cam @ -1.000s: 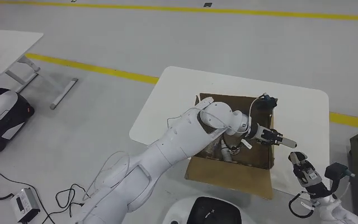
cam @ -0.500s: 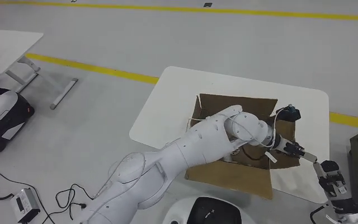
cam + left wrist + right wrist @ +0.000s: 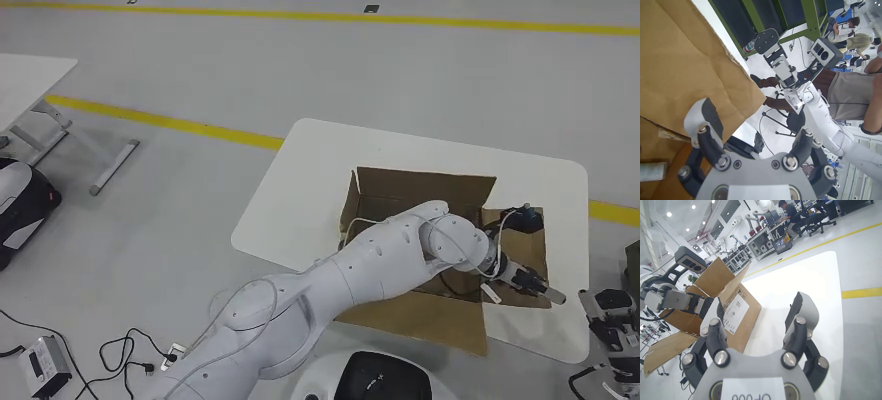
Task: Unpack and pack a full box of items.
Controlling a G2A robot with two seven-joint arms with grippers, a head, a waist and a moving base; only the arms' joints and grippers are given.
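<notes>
I see the brown corrugated cardboard box (image 3: pixel 425 188) standing open on the white round-cornered bench (image 3: pixel 300 190), right of centre in the top view. My left arm lies across it and hides the inside. The left tool (image 3: pixel 535 290) is wide open and holds nothing, with one black rubber pad (image 3: pixel 712 115) against the creased side flap (image 3: pixel 696 56). The right tool (image 3: pixel 762 317), also wide open and empty, hangs at the lower right, beside the bench edge.
</notes>
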